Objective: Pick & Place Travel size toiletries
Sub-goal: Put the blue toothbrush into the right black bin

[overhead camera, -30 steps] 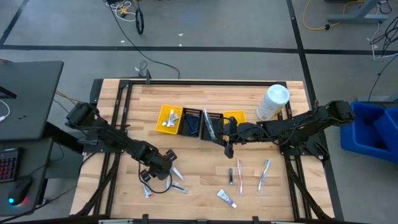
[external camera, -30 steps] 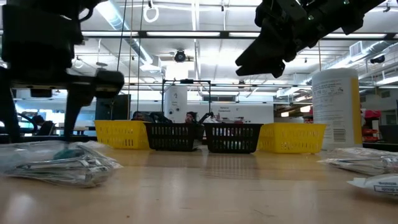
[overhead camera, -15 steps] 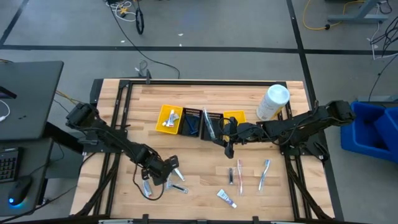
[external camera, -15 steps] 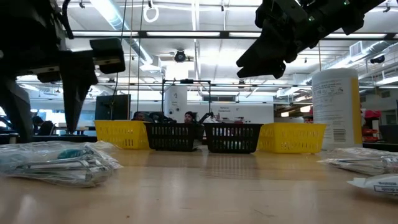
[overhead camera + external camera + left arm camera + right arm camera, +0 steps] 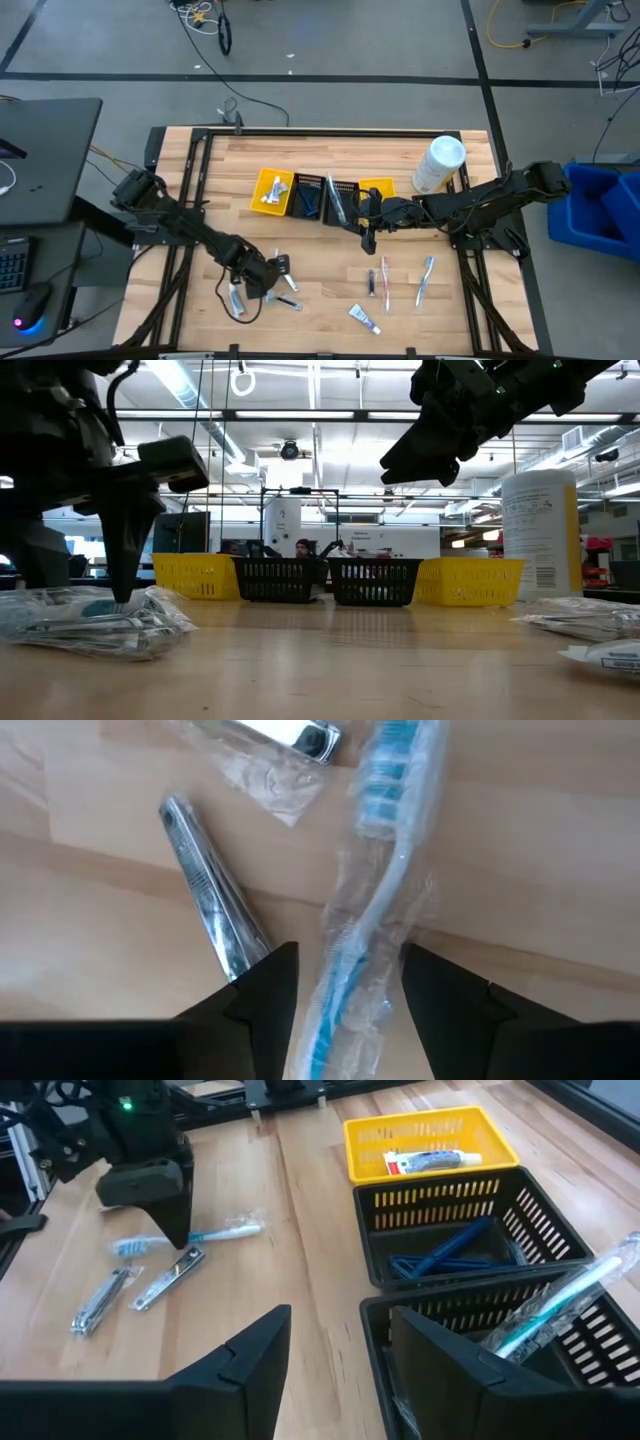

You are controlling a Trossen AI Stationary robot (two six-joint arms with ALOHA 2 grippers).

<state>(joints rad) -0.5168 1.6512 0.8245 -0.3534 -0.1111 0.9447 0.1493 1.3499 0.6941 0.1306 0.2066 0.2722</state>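
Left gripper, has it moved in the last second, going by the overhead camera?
Yes. The left gripper has slid toward the table's near edge, farther from the yellow basket, and now stands open over a wrapped blue toothbrush.

The pale wooden plank surface stands on a grey concrete floor crossed by dark tape lines. A blue plastic bin sits beside it, opposite a black desk. Long ceiling strip lights brighten the hall; a distant white cylinder is possibly a tank.
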